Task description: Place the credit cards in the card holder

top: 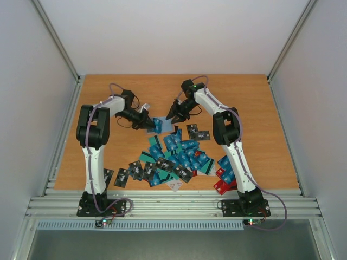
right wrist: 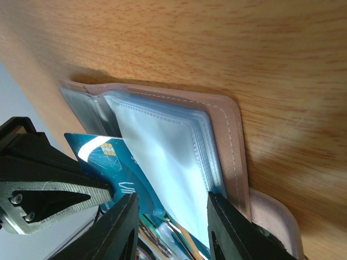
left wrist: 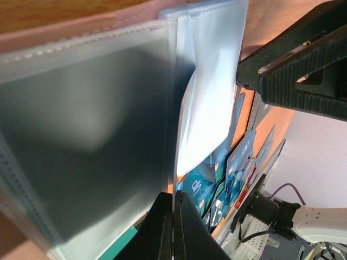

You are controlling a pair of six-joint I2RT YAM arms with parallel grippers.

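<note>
The card holder, a pinkish-brown sleeve with clear plastic leaves, lies open on the table between both grippers. My left gripper is shut on a blue credit card and holds it at the leaves. My right gripper is part open at the clear leaves. The card's chip end points at the leaves, and its far edge is hidden under a pale leaf. A heap of credit cards, mostly blue and teal, lies just in front of the holder.
Red cards lie beside the right arm's base. Dark cards are spread near the left arm. White walls enclose the wooden table on three sides, and a metal rail runs along the near edge.
</note>
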